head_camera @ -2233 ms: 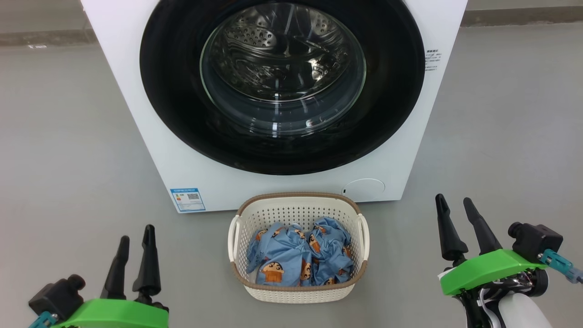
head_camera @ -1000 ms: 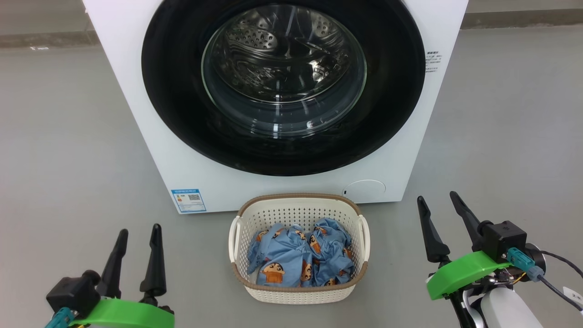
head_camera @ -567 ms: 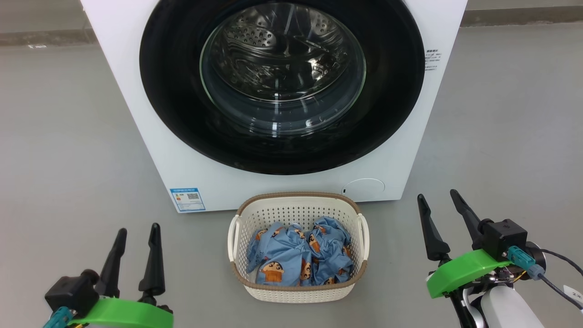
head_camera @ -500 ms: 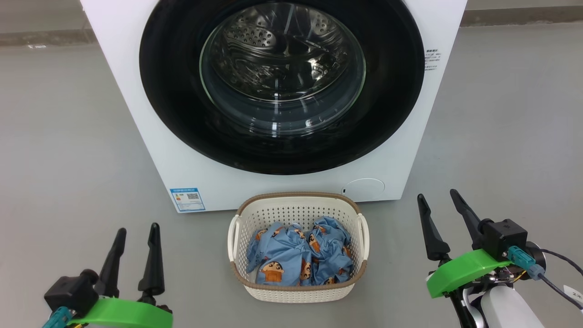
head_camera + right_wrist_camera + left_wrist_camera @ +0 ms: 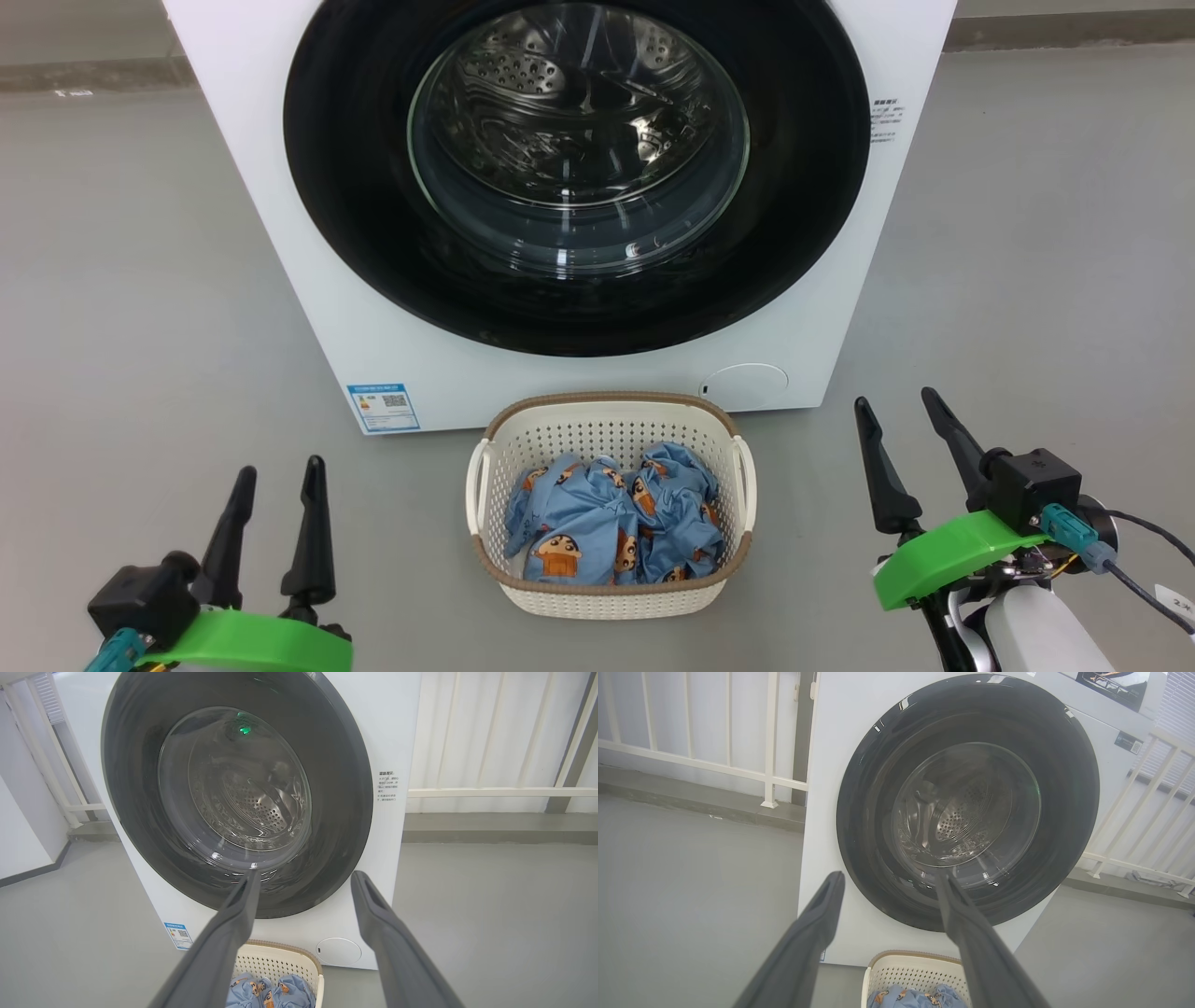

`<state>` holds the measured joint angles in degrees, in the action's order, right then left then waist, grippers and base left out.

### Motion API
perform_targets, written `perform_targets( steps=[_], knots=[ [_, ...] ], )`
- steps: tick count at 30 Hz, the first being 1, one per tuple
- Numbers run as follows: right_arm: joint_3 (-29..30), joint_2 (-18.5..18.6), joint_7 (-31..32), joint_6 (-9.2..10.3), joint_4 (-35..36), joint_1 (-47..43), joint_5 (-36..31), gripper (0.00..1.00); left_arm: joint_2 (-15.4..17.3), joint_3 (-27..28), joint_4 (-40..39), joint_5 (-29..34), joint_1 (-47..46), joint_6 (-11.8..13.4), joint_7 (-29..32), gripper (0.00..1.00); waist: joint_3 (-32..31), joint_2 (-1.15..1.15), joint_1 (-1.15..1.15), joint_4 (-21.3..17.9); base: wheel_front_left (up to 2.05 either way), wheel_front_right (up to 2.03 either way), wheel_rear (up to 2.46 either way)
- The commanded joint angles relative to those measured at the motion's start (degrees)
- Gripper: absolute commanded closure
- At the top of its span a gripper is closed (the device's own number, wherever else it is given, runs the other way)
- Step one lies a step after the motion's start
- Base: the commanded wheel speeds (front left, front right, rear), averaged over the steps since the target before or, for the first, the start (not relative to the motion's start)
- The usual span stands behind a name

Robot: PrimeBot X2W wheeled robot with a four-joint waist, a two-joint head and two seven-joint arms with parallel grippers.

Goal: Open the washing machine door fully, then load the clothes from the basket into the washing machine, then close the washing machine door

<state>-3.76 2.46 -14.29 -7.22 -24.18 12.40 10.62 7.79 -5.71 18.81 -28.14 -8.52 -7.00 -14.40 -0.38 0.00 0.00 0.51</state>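
Waiting to start: the washing machine door (image 5: pixel 579 149) at twelve o'clock looks shut. Left gripper (image 5: pixel 277 467) at seven and right gripper (image 5: pixel 892 401) at four gape wide, holding nothing. Next, pull the door's edge.

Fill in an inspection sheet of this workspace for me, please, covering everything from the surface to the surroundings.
Surface: bare grey floor.
Job's things: washing machine upright; washing machine door shut; basket on the floor in front of it, apart from the machine; clothes bunched inside the basket.
Clutter: nothing seen.
Grippers: left claw open and empty, left of the basket; right claw open and empty, right of it.
Cables: black cable looping off the right wrist.
Surroundings: white railing behind the machine; energy label on its lower front.
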Motion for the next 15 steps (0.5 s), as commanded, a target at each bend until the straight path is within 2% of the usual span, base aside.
perform_targets(
  steps=[1,15],
  knots=[
    [-1.6,0.4,-0.7,-0.26,1.4,2.3,0.3,0.00,1.2,1.9,-1.2,0.6,-2.6,0.0,-0.6,0.00,0.0,0.00,0.00,0.0,0.00,0.00,0.00],
    [-1.8,0.4,-0.7,-0.26,1.3,2.4,0.6,0.00,1.4,1.7,-0.9,1.6,-2.6,0.2,-0.6,0.00,-0.3,0.00,0.00,-0.1,0.00,0.00,0.00]
  ],
)
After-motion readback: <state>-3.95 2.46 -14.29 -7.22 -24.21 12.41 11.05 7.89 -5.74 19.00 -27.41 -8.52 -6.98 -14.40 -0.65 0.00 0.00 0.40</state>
